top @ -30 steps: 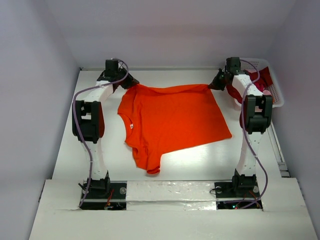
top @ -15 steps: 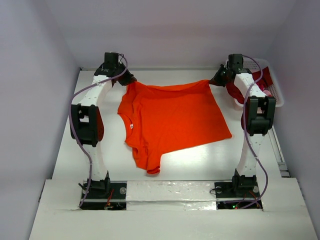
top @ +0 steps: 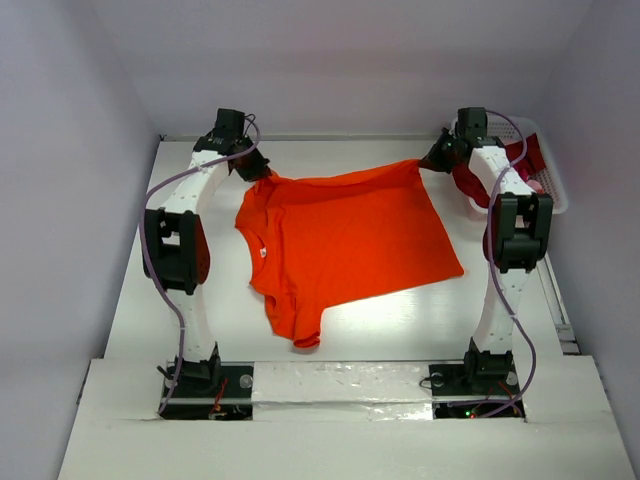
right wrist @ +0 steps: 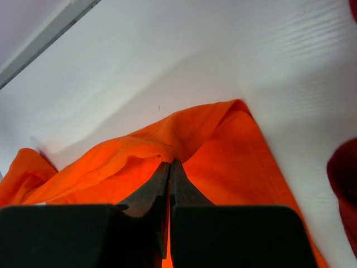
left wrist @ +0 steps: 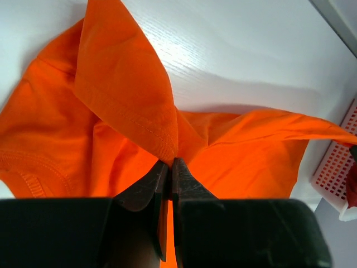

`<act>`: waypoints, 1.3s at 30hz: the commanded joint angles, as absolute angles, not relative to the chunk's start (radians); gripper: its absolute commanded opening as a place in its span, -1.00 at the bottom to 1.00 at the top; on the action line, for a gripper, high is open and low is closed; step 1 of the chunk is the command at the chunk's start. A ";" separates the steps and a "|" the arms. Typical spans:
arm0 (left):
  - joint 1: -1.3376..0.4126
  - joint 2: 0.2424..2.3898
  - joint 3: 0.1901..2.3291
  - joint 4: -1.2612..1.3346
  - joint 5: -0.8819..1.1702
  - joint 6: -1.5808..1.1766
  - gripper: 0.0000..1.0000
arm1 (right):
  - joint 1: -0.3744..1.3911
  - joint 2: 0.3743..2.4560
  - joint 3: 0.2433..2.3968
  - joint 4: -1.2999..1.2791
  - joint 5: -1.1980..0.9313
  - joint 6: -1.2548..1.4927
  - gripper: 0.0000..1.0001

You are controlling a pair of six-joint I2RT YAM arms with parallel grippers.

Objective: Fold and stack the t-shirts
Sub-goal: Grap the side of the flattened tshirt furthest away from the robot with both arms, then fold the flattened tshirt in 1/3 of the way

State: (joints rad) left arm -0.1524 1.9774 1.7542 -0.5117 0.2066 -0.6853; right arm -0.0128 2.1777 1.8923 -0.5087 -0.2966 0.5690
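Orange t-shirt [top: 345, 240]: lies mostly flat on the table [top: 400, 325], to the left of the basket [top: 556, 185]. Its collar is at the end away from the basket, and one sleeve is bunched on the side nearest the arm bases.
Far edge: raised off the table and stretched between the two tools; the rest of the cloth rests on the table.
Left tool [left wrist: 169, 163]: closed, pinching a peaked fold of orange cloth at the far corner well away from the basket.
Right tool [right wrist: 169, 163]: closed on the seamed corner of the orange t-shirt, just beside the basket.
Dark red t-shirts [top: 530, 155]: piled in the basket, not yet handled.
Step in hand: probably pulling the far edge taut, either to flatten the shirt or to carry that edge over for a first fold.
Doing it well: move both tools together, at the same height and pace, so the held edge stays straight. Keep only light tension, since a hard pull would drag the whole shirt across the table.
Watch the sleeve: the bunched sleeve should be smoothed out or it will be trapped as a lump inside the fold.
Watch the right side: the right tool works close to the basket, so its path should lead away from it to avoid snagging the lattice or the red cloth.
Progress: early; nothing is folded or stacked yet.
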 commanded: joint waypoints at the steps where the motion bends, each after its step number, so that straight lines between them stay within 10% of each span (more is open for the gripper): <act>1: -0.160 1.884 1.750 -0.548 0.172 -0.680 -1.00 | -0.017 2.086 1.872 -0.486 -0.281 0.572 -1.00; 39: -0.206 1.790 1.568 -0.595 0.137 -0.699 -1.00 | -0.017 1.901 1.582 -0.423 -0.212 0.657 -1.00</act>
State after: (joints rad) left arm -0.2016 1.8534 1.5784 -0.5884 0.1379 -0.6964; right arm -0.0128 1.9427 1.6066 -0.4767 -0.2264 0.6388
